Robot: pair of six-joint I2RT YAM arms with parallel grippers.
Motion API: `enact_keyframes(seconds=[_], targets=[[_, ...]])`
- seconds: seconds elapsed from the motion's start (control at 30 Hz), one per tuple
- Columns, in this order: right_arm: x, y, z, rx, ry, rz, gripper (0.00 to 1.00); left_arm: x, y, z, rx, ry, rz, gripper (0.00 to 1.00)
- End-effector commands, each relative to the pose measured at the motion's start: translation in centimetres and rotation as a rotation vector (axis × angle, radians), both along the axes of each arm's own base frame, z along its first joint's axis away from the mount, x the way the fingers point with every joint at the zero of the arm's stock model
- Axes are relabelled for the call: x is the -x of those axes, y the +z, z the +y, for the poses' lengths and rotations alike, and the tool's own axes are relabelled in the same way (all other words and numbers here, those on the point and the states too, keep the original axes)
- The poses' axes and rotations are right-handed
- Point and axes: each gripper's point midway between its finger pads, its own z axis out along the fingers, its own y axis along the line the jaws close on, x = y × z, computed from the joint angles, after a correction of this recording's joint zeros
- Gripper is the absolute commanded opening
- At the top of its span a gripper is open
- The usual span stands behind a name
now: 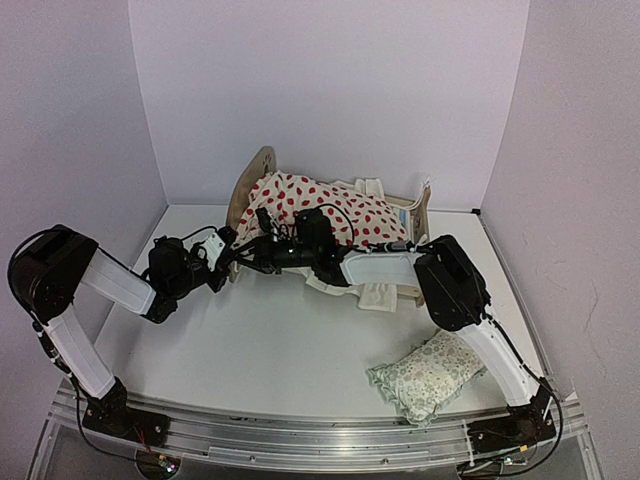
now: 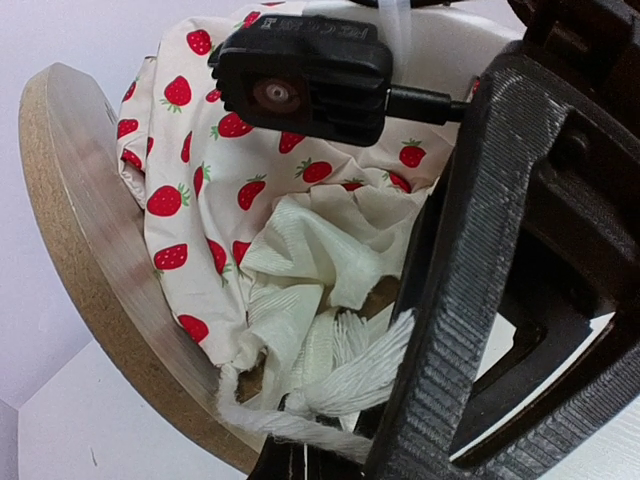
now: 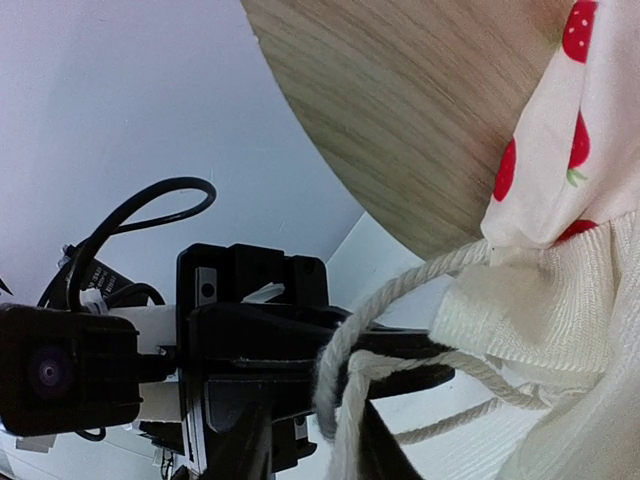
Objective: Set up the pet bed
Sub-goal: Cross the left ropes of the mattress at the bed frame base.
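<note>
The black-and-white left arm point(image 1: 100, 285) rises from the lower left, folds at its elbow and reaches right. The black two-finger left hand point(image 1: 222, 258) is pinched tight. The right arm point(image 1: 470, 320) climbs from the lower right, forearm stretched leftward. The right hand point(image 1: 265, 248) sits just beside the other, its finger gap unclear.

I note bare table point(image 1: 250, 350) near-left, passable. Pillow point(image 1: 425, 375) blocks near-right. Left arm point(image 1: 120, 285), right arm point(image 1: 380, 268) crowd pet bed point(image 1: 255, 172) headboard. Cushion point(image 1: 330, 205) covers it.
</note>
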Motion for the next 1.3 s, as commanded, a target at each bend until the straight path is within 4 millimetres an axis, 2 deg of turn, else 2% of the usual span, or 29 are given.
enact_keyframes(seconds=[0.0, 0.13, 0.27, 0.5, 0.8, 0.97, 1.27], targets=[[0.3, 0.1, 1.0, -0.012, 0.011, -0.024, 0.18, 0.0, 1.7, -0.8, 0.039, -0.029, -0.026, 0.0], [0.3, -0.3, 0.7, 0.0, -0.001, -0.026, 0.07, 0.3, 1.9, -0.8, 0.043, -0.036, -0.026, 0.0], [0.2, -0.7, 0.5, 0.015, -0.02, -0.027, 0.0, 0.9, 2.0, -0.6, 0.047, -0.035, -0.027, 0.0], [0.5, -1.0, -0.5, 0.04, -0.045, -0.039, 0.0, 1.2, 2.2, -0.1, 0.046, -0.019, -0.019, 0.0], [1.8, -0.9, -3.3, 0.104, -0.086, -0.08, 0.0, 1.6, 2.6, 1.3, 0.034, 0.048, -0.005, 0.0], [2.1, -1.2, -5.0, 0.145, -0.13, -0.103, 0.0, 1.9, 3.5, 2.4, 0.033, 0.098, -0.004, 0.0], [2.5, -3.8, -6.3, 0.203, -0.164, -0.039, 0.0, 2.6, 4.3, 3.5, 0.03, 0.143, -0.012, 0.0]])
